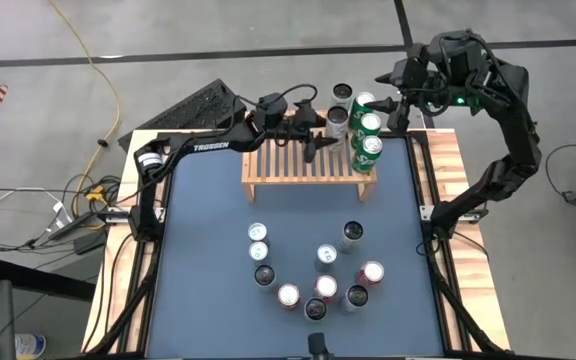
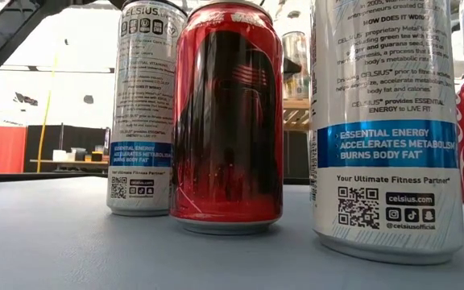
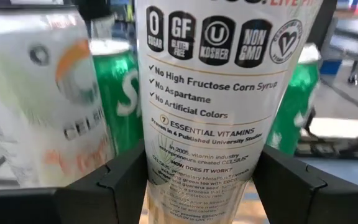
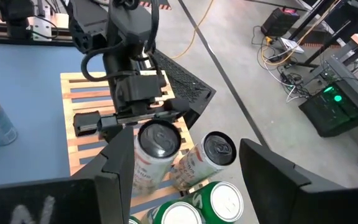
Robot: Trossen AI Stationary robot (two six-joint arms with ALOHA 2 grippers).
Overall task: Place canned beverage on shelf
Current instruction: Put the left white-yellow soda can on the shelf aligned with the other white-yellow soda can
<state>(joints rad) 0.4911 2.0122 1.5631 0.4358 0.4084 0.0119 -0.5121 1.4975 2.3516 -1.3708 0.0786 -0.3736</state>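
Five cans on shelf (image 1: 298,165), left gripper (image 1: 330,131) clamping white can (image 3: 213,106), right gripper (image 1: 400,100) part open.

A blue-grey counter (image 1: 208,260) with light-wood edges is seen. The shelf (image 1: 293,165) is of pale wood with parallel slats. Green cans (image 1: 366,148) with white lettering are shown beside a white can (image 3: 213,93) printed in black text. A glossy red can (image 2: 228,121) with a dark figure is shown in the low view.

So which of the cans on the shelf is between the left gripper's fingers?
The white Celsius can with the dark lid, just left of the green cans. The left gripper holds it; the other white can and green cans stand free.
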